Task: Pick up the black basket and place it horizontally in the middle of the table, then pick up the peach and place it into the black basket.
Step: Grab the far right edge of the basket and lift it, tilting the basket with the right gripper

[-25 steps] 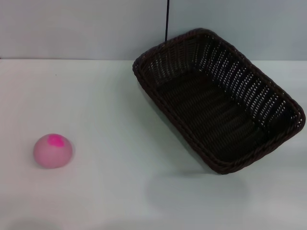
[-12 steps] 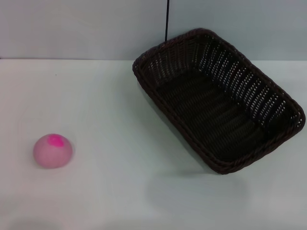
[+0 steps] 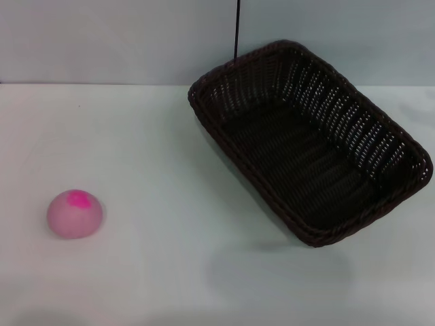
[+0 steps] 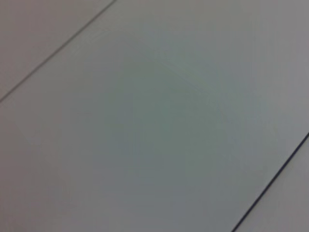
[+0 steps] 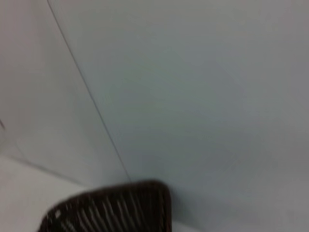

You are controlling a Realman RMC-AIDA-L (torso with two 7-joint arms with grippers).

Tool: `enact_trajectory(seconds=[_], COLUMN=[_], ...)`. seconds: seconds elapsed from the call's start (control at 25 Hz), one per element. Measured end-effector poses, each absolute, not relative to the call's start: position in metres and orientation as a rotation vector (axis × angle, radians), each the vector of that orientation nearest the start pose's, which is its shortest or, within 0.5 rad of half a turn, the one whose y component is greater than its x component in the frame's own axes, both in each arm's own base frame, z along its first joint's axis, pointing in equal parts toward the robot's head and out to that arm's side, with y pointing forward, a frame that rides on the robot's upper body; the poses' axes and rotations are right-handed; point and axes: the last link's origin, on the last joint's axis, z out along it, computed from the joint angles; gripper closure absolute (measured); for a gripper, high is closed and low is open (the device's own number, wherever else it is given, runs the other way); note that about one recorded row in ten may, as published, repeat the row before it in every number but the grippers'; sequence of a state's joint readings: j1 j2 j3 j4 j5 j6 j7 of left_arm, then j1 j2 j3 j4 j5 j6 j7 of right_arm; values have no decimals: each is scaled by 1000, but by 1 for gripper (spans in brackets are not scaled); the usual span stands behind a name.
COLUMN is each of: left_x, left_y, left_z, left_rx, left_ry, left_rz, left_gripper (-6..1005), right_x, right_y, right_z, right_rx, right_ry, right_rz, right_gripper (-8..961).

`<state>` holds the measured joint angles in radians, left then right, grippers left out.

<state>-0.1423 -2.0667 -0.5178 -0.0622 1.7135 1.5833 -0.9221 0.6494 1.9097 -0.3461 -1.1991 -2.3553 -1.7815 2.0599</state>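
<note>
The bench [image 3: 156, 156] lay broad, white and matte, with open surface between the two objects and along the whole near edge. Over on the right, the black basket [image 3: 309, 139] sat at a slant, its long side running from the far middle toward the near right. One far corner reached past the bench's far edge line against the pale wall [image 3: 102, 41], and its right corner came close to the right border of the head view. It was dark woven wicker, with sloped sides, rounded corners, a braided rim, and nothing inside. The peach [image 3: 75, 214] sat well apart, near the left: small, round, pale pink, with a magenta blotch on top. Neither hand appeared anywhere, though both were open; their distance from basket or peach could not be told. The right wrist view caught only a basket corner [image 5: 116, 208] below the wall; the left wrist view showed a plain grey surface.
</note>
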Motion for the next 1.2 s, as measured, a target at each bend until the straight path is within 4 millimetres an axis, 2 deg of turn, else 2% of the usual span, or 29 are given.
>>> enact_trajectory(seconds=[0.12,0.36,0.72,0.96,1.2], left_x=[-402,-402,-402,-403,-404], left_y=[202,202,202,202,202], left_z=[53,50,50,50,48], left_rx=[-984,-994,-993,-993,-989], left_ry=[-948,-962,-962,-966,-977], left_rz=[-1266,-1264,-1263,-1260,-1255], left_gripper=[174,174,175,175,175], right_x=[247,239,238,244,250], right_y=[370,379,381,381,380], right_z=[181,154,124,101,89], right_rx=[-2391,-2491,-2573,-2619,-2629], right_ry=[1003,1028,1060,1088,1106], right_rz=[280,92,28,-44,-71], right_gripper=[151,154,157,160,162])
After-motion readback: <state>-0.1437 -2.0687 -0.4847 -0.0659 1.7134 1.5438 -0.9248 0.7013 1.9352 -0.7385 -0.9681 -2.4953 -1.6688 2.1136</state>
